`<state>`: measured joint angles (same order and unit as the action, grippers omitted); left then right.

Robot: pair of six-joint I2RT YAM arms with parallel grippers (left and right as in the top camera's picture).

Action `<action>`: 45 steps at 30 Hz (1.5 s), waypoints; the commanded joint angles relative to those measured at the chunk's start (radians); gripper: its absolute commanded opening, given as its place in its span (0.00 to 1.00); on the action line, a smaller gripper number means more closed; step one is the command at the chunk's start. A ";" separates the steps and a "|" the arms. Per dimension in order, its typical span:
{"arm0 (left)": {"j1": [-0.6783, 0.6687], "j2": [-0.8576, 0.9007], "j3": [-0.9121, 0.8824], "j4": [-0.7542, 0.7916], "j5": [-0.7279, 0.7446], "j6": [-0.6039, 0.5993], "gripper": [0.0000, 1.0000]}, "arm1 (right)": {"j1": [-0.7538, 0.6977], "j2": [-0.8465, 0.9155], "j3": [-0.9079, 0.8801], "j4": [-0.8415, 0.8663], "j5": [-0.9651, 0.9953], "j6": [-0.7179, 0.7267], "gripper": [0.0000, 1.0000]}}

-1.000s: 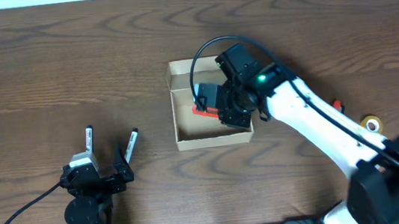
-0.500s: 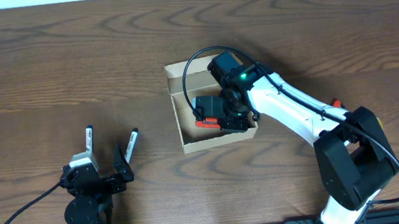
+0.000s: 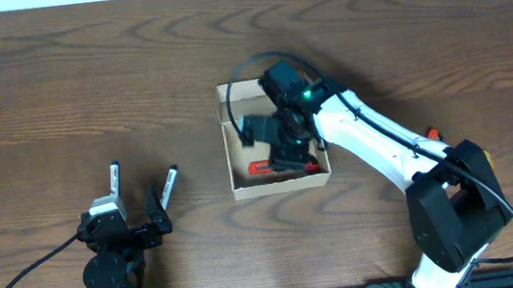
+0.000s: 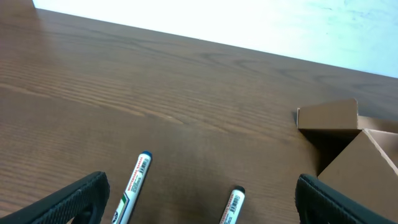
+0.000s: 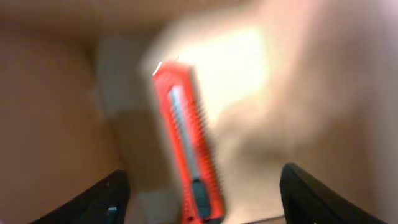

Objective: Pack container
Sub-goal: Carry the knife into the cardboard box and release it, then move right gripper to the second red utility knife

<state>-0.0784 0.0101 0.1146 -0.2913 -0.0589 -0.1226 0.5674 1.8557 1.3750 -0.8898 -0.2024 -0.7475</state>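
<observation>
Over the last second the right arm has swung its wrist deeper into the container [image 3: 281, 185], and the red utility knife [image 3: 273, 167] that hung at the pincer over the box now sits low against the near wall. The box itself has shifted slightly on the desk [image 3: 58, 99]. The right pincer [image 5: 208, 186] is spread wide, its two dark fingers at the lower corners of the wrist view, with the knife running between and below them and touching neither. That view is badly blurred, so the knife has probably settled on the cardboard floor, but it could be in motion.

For the packing, this reads as one item delivered. The likely next step is lifting the wrist clear of the walls.

The container stands right of the desk's centre, its flap standing up along the far edge. The left pincer [image 4: 202, 196] is well apart from it, spread open and holding nothing, with two markers [image 4: 135, 185] lying on the desk just ahead of its fingers.
</observation>
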 commanded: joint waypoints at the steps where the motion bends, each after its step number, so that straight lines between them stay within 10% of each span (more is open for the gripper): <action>1: 0.006 -0.005 -0.022 -0.011 0.008 0.010 0.96 | -0.012 -0.084 0.145 -0.026 0.014 0.306 0.73; 7: 0.006 -0.005 -0.022 -0.011 0.008 0.010 0.95 | -0.085 -0.150 0.266 -0.112 0.164 0.426 0.66; 13: 0.006 -0.005 -0.022 -0.011 0.008 0.010 0.95 | -0.246 -0.207 0.280 -0.096 0.679 0.950 0.81; 22: 0.006 -0.005 -0.022 -0.011 0.008 0.010 0.95 | -0.563 -0.216 0.271 -0.283 0.497 1.218 0.93; 45: 0.006 -0.005 -0.022 -0.011 0.008 0.010 0.95 | -0.774 -0.215 -0.369 0.088 0.358 1.221 0.97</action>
<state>-0.0784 0.0101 0.1146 -0.2913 -0.0589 -0.1226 -0.1986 1.6482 1.0611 -0.8417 0.1665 0.4747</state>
